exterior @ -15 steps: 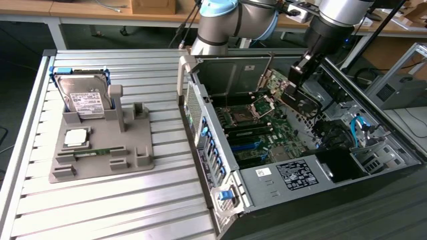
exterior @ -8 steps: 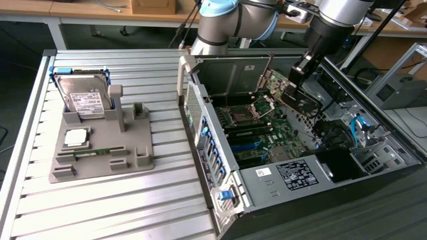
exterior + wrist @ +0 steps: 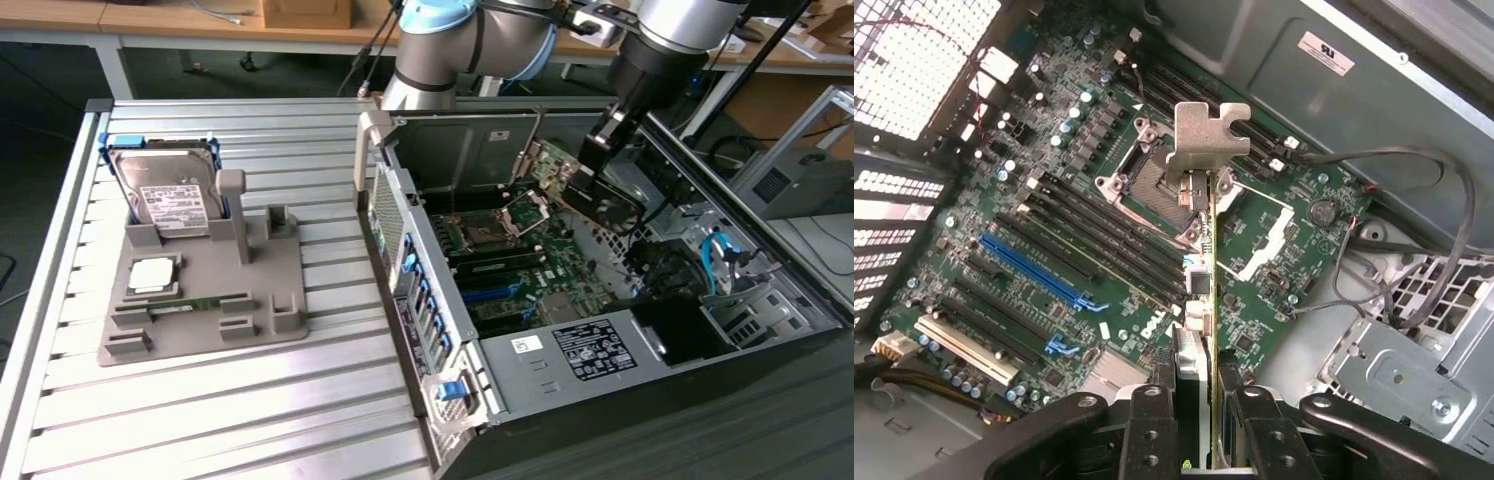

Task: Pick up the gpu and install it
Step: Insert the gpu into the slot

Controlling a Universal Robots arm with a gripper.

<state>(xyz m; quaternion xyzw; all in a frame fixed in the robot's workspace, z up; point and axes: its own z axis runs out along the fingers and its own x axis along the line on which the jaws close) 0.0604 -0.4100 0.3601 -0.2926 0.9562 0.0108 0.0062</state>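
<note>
I see the jaws partly closed and clamped on the gpu (image 3: 1202, 280), which hangs edge-on between them above the motherboard (image 3: 1044, 200) inside the open case (image 3: 454, 150).

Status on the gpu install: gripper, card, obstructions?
Gripper shut on gpu, card edge-on. Gpu above motherboard inside open case, not seated. Black cable nearby, clear of card.

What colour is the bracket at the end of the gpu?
Silver. The bracket of the gpu shows best in the wrist view.
</note>
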